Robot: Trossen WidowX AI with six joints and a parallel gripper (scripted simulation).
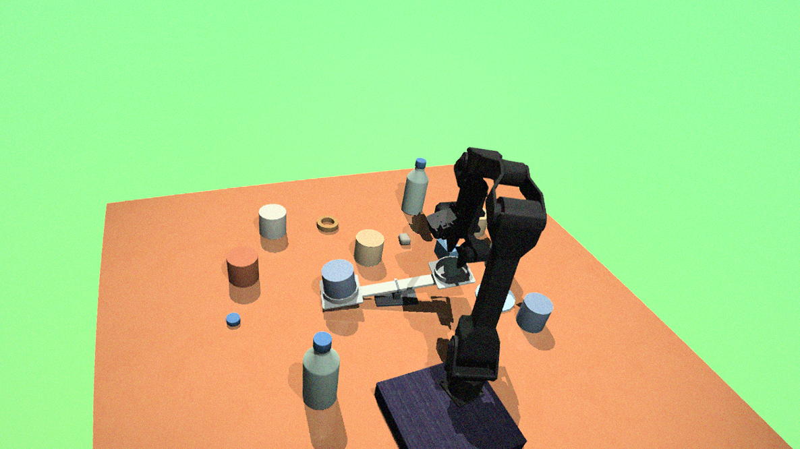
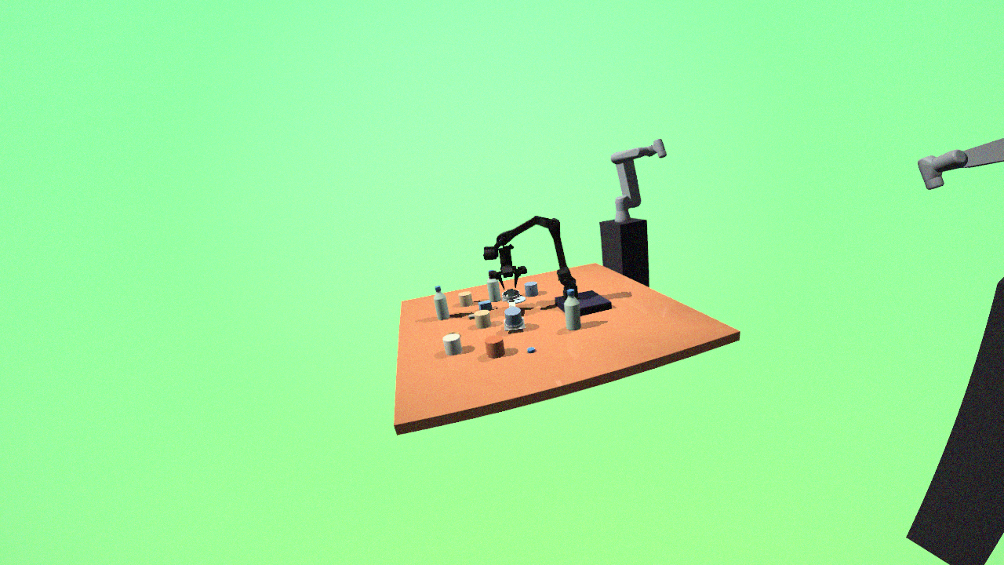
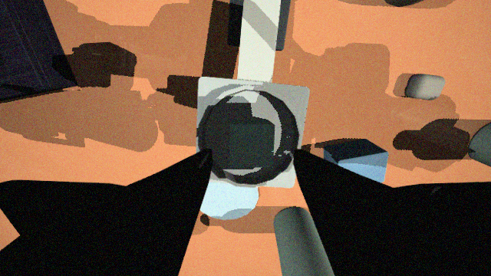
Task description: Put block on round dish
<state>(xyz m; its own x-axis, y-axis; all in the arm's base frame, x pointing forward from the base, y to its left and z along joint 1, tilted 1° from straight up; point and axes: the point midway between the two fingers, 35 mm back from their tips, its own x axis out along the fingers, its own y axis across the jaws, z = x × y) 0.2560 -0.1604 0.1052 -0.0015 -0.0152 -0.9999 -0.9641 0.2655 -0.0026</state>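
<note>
The dark block (image 1: 452, 270) (image 3: 252, 143) sits uncovered in the ring on the right pan of the balance (image 1: 417, 283) (image 3: 257, 63), in shadow. My gripper (image 1: 456, 256) (image 2: 509, 286) (image 3: 252, 156) is partly open and empty, with its fingertips above that pan, one on each side of the block in the wrist view. One blue-grey cup (image 1: 339, 281) (image 2: 513, 318) stands on the other pan. The matching cup (image 1: 535, 314) (image 2: 531, 289) stands on the table beyond the dish. The pale round dish (image 1: 507, 301) (image 3: 230, 197) has no cup above it and is partly hidden by the arm.
A blue box (image 3: 366, 169) (image 2: 485, 305) stands close to the pan. A grey-green bottle (image 3: 303, 247) (image 2: 493, 290) stands near the dish. A tan cylinder (image 1: 369, 249) and a small grey object (image 1: 405, 239) are behind the balance. Another bottle (image 1: 320, 380) stands left of the arm base.
</note>
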